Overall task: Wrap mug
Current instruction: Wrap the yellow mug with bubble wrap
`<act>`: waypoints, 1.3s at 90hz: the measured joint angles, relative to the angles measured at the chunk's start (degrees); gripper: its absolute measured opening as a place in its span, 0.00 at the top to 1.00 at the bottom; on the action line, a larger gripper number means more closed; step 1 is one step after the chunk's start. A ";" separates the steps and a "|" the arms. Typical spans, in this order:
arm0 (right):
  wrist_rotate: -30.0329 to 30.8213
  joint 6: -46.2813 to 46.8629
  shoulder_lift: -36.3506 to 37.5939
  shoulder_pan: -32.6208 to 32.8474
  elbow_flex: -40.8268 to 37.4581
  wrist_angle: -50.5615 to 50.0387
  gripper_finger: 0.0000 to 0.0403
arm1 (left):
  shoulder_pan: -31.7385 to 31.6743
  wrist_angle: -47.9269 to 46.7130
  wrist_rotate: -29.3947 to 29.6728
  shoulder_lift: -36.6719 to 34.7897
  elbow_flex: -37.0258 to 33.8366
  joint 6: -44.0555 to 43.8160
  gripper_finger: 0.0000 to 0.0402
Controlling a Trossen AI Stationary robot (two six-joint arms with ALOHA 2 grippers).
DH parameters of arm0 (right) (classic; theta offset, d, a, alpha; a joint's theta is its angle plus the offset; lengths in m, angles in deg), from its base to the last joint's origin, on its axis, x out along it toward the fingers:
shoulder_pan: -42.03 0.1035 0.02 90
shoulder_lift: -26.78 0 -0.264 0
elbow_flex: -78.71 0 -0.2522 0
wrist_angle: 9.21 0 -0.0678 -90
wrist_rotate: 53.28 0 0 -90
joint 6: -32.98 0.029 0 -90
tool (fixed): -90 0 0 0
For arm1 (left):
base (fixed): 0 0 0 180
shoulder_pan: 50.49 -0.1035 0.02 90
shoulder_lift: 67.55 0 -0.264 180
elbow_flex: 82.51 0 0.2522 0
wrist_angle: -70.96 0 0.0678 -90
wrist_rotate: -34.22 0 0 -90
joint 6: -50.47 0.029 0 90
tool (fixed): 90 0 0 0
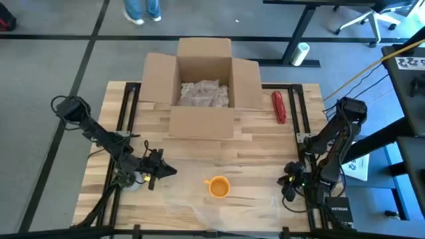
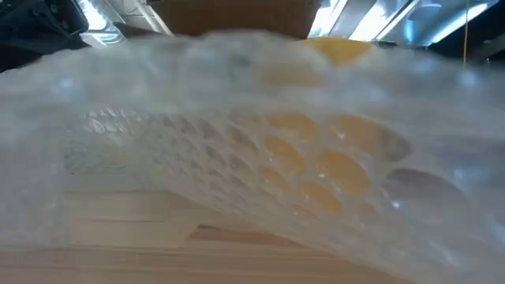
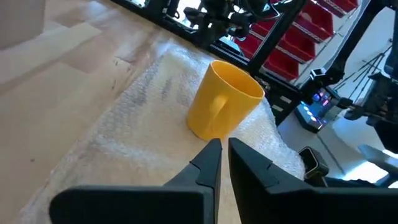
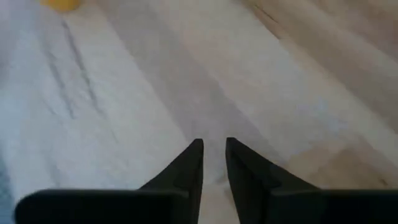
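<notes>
Bubble wrap [image 2: 260, 181] fills almost the whole low view, pressed close to the lens, with some of the table visible below it and part of a black arm at the top left; only a yellow blur of the mug [image 2: 335, 50] shows through and above it. From the high view, one yellow mug [image 1: 218, 187] stands upright on the clear sheet of bubble wrap [image 1: 219, 209] at the near-middle of the wooden table [image 1: 259, 149], the sheet itself hard to make out against the wood. One cardboard box [image 1: 204, 86] sits open at the far side with crumpled clear wrap [image 1: 204, 93] inside, and one red object [image 1: 279, 107] lies just to its right. The left gripper [image 1: 165, 171] rests low, left of the mug and apart from it; the right gripper [image 1: 290, 188] sits near the table's right edge. A person's legs [image 1: 142, 9] are cut off at the top. In the left wrist view, the left gripper [image 3: 223, 146] has its fingers nearly closed with a thin gap, grasping nothing, pointing at the mug [image 3: 224, 101] on the wrap. In the right wrist view, the right gripper [image 4: 214, 144] shows the same narrow empty gap, over the wrap [image 4: 81, 106]; the mug [image 4: 60, 4] is cut off at the edge.
</notes>
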 joint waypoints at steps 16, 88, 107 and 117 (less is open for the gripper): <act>-0.93 -0.73 0.00 -0.02 0.00 -1.67 0.72 | 0.00 -0.01 0.00 0.00 0.00 0.17 0.97; 3.91 -36.07 -13.98 -17.92 1.39 27.55 0.97 | 0.13 -0.44 -0.01 0.00 0.00 0.68 0.97; 5.49 -60.27 -13.11 -27.21 6.25 41.18 0.99 | 0.15 -0.51 -0.02 0.00 0.00 0.68 0.97; -0.17 -73.29 -13.05 -31.50 9.64 48.99 1.00 | 0.17 -0.52 -0.06 0.00 0.00 0.68 0.97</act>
